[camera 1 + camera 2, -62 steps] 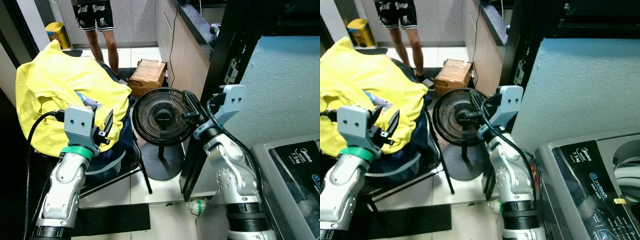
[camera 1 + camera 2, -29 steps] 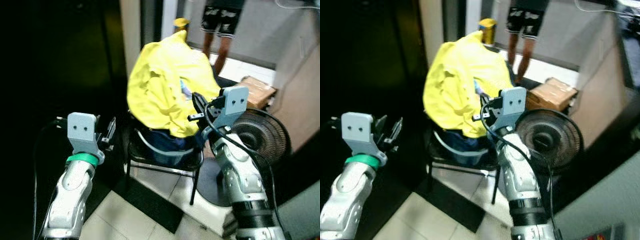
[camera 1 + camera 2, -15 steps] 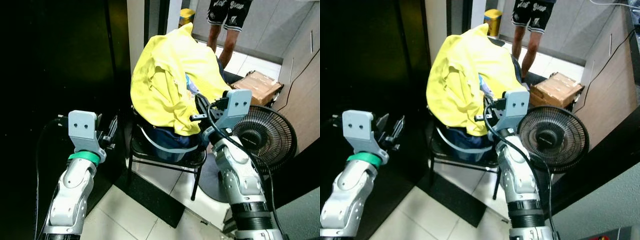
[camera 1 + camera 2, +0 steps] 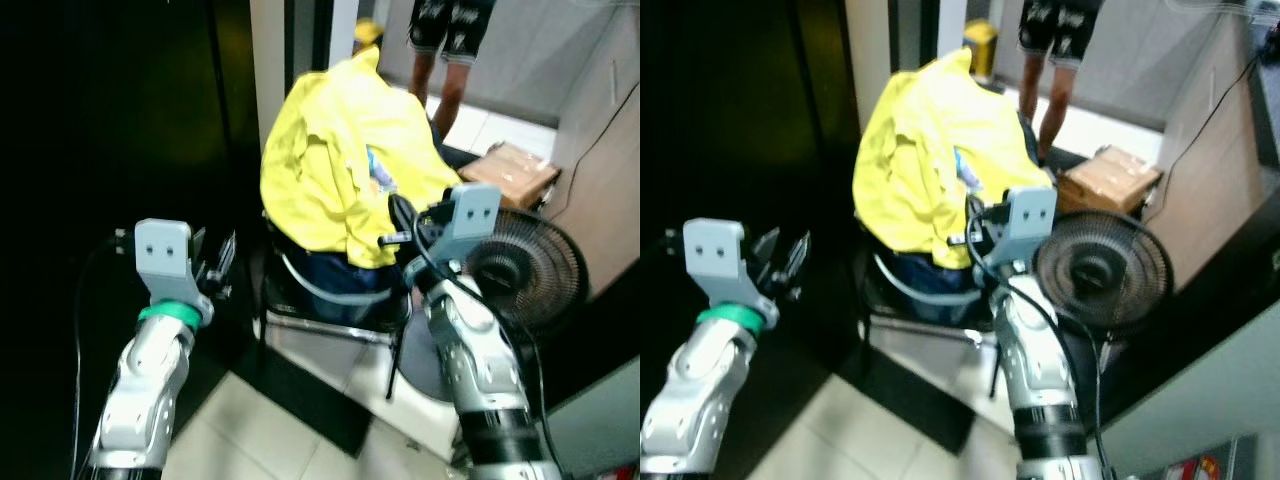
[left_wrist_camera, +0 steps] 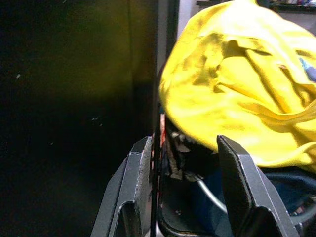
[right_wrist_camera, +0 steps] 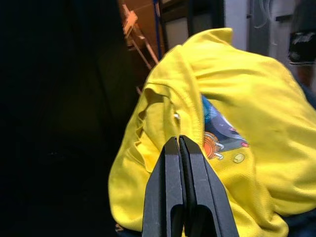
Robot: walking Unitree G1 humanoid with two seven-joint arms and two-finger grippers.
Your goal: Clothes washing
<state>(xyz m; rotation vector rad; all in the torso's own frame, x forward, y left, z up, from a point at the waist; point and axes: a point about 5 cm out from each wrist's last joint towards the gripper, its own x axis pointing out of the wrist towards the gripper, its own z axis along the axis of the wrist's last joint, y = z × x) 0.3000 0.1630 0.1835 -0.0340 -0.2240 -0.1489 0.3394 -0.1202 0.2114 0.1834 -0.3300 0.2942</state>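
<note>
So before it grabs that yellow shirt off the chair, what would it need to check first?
1. Yellow shirt in sight, draped over the pile on the chair: ok.
2. Right gripper pointed at the shirt: ok, but its fingers are shut, so not ok for grasping.
3. Left gripper open: ok, and it looks at the shirt's edge.
4. Person standing beyond the chair, apart from both arms: ok.
5. Fan close beside the right arm: a snag risk, cannot tell.
6. What lies under the shirt: cannot tell.
</note>
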